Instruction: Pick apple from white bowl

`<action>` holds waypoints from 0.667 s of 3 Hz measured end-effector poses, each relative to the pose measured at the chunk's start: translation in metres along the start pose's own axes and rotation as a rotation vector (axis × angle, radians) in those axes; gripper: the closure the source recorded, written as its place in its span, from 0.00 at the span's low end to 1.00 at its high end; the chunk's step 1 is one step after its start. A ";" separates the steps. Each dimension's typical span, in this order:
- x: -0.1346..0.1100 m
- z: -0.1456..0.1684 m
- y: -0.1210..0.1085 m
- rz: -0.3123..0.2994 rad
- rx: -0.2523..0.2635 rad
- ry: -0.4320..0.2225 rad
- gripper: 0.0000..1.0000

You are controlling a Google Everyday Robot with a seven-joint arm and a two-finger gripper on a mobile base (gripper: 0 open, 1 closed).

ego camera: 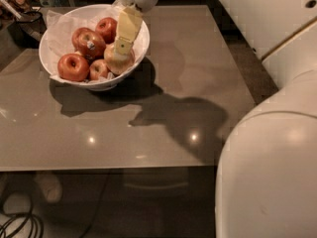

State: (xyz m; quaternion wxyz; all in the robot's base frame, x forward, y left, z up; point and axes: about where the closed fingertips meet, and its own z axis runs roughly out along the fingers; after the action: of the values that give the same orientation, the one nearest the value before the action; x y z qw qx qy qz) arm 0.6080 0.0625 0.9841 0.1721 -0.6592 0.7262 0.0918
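The white bowl (142, 32), lined with crumpled white paper, stands at the far left of the grey table. The pale yellow-green apple (118, 63) lies at the bowl's right side. Beside it are three deep red apples (73, 67) and a red apple with a small sticker (90, 44). My gripper (122, 47) comes down from the white wrist at the top of the camera view, and its open yellow fingers are moving down towards the pale apple.
The table (173, 98) has its front edge across the lower part of the view and its right edge by the floor. My white arm body (267, 172) fills the right side. Dark clutter (20, 14) lies behind the bowl. Cables (15, 224) lie on the floor at the lower left.
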 end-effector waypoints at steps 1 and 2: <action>0.001 0.010 -0.001 0.045 -0.022 0.004 0.16; 0.004 0.019 0.001 0.111 -0.048 0.003 0.16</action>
State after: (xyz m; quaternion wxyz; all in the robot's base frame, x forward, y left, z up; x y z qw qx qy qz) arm 0.6087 0.0660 0.9655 0.1496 -0.6219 0.7596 0.1175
